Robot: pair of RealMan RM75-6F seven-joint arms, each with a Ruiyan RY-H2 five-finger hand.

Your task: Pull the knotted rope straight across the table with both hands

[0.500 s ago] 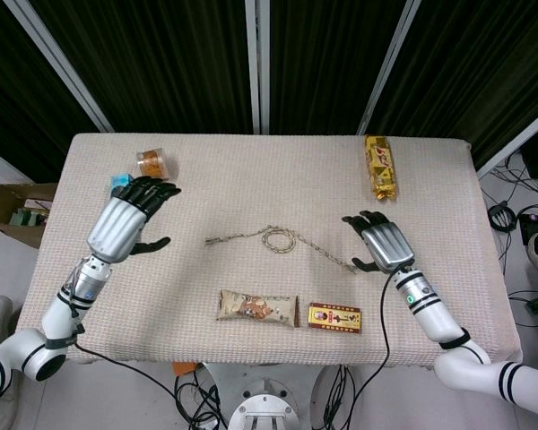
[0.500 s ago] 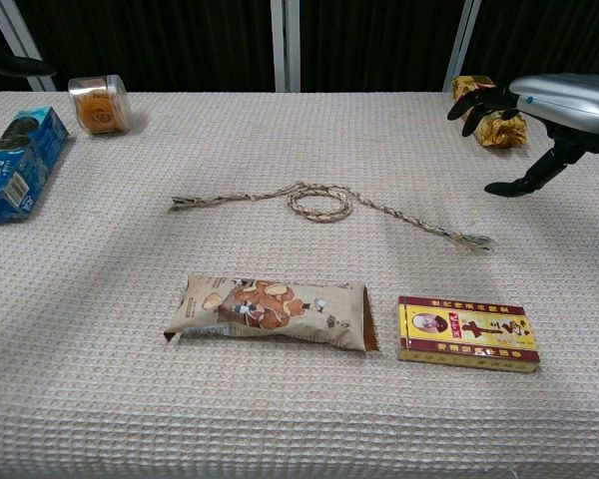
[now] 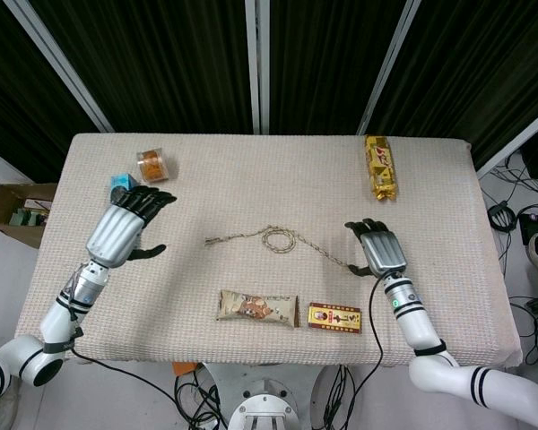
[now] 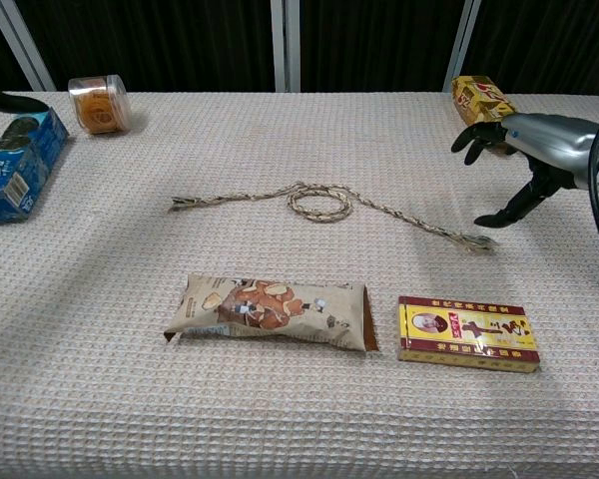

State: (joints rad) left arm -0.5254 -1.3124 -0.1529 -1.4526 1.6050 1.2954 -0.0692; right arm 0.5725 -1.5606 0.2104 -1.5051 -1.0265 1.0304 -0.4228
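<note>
The braided rope (image 3: pixel 267 235) lies slack across the middle of the table with a loose loop near its centre. Its frayed right end (image 4: pixel 479 240) rests just below the thumb of my right hand (image 3: pixel 379 249). That hand hovers low over the cloth, fingers spread, holding nothing, and also shows at the right edge of the chest view (image 4: pixel 539 145). My left hand (image 3: pixel 124 228) is raised over the table's left side, well left of the rope's left end (image 4: pixel 183 204), fingers apart and empty.
A snack bar wrapper (image 4: pixel 270 311) and a red-and-yellow box (image 4: pixel 467 332) lie in front of the rope. A jar of orange snacks (image 3: pixel 151 164) and a blue packet (image 4: pixel 15 160) sit at the left. A gold packet (image 3: pixel 379 167) lies at the back right.
My right hand has dropped lower and drawn in toward the rope's right end. The left hand has shifted slightly left and toward the front. The rope has not moved.
</note>
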